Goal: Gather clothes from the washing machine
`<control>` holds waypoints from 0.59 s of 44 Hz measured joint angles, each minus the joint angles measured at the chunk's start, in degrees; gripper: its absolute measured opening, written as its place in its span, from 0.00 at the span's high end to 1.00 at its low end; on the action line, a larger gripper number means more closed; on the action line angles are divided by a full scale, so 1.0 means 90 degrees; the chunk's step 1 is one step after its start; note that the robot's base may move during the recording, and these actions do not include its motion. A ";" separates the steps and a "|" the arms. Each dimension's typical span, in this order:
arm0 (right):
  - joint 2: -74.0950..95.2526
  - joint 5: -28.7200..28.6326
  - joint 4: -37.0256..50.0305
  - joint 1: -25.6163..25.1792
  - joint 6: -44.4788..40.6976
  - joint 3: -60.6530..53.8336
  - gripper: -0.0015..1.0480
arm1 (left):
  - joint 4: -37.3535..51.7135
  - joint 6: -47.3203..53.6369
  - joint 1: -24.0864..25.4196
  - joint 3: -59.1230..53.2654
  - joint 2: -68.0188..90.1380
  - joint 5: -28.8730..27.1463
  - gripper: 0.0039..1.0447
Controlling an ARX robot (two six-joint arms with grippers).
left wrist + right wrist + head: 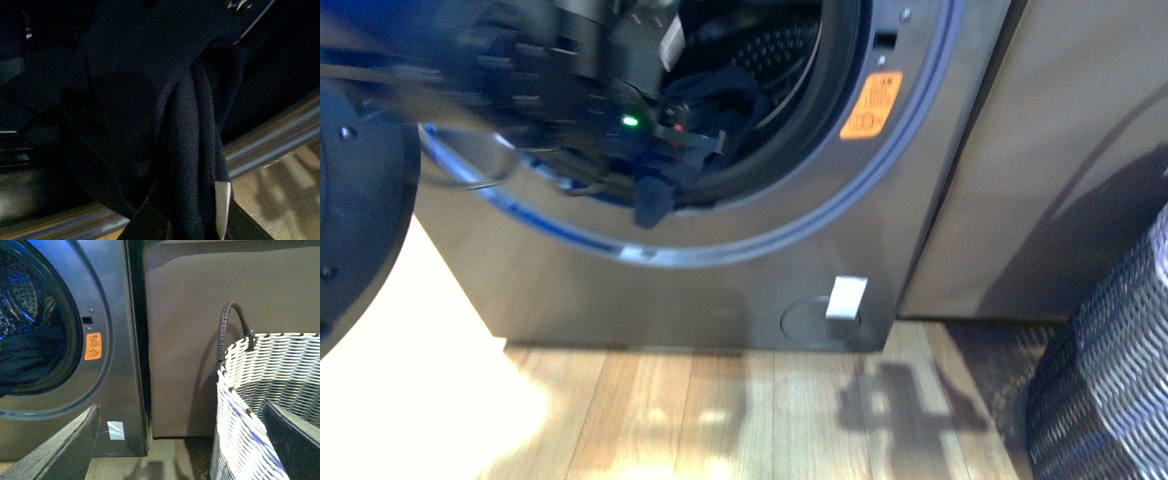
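Wood floor (720, 420) — left gripper (190, 205) grips clothes (140, 100) at washing machine (720, 280).

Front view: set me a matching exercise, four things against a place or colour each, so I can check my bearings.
Things:
1 clothes
2 sticker
3 basket
4 white label

Descriptions:
A low on the washing machine's front panel
B woven, at the far right
C dark blue, hanging out of the machine
D orange, high on the machine's front

Pairs: 1-C, 2-D, 3-B, 4-A

The clothes (718, 105) hang out of the washing machine (670, 290), and the basket (1110, 375) stands to its right.
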 joint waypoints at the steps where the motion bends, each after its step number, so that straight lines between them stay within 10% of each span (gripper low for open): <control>1: 0.0000 0.0000 0.0000 0.0000 0.0000 0.0000 0.07 | 0.0019 0.0000 0.0000 -0.0063 -0.0070 0.0029 0.93; 26: 0.0000 0.0000 0.0000 0.0000 0.0000 0.0000 0.07 | -0.0500 -0.0070 -0.0041 -0.1367 -0.3655 0.1804 0.93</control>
